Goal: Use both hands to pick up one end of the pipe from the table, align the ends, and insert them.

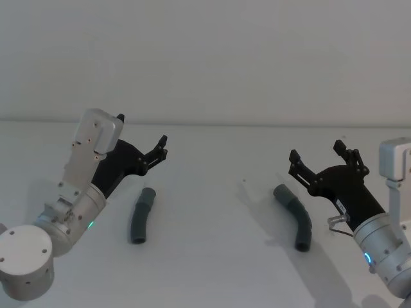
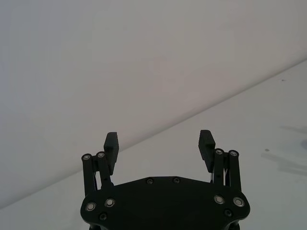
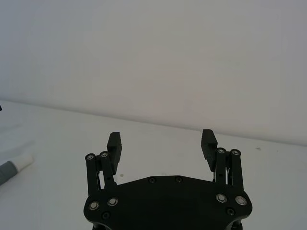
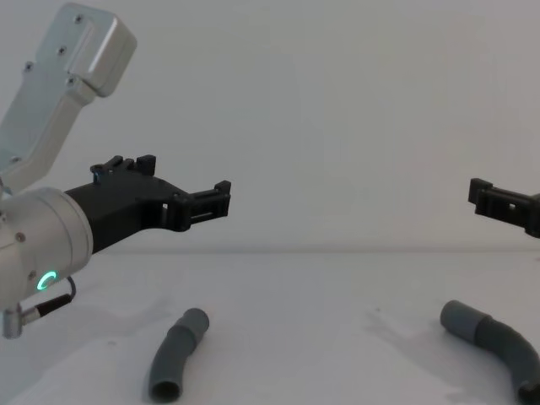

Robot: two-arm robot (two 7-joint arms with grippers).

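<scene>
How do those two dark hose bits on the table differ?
The left hose piece is only gently curved; the right hose piece bends more sharply. The left one lies by the open left gripper, the right one by the open right gripper. Both are dark grey, lying on the table, ungrasped.

Head view looks down on the desk; chest view sits lower, facing forward across it, and both share the pipe. Wrist views look close past the left end effector and right end effector toward the wall.
</scene>
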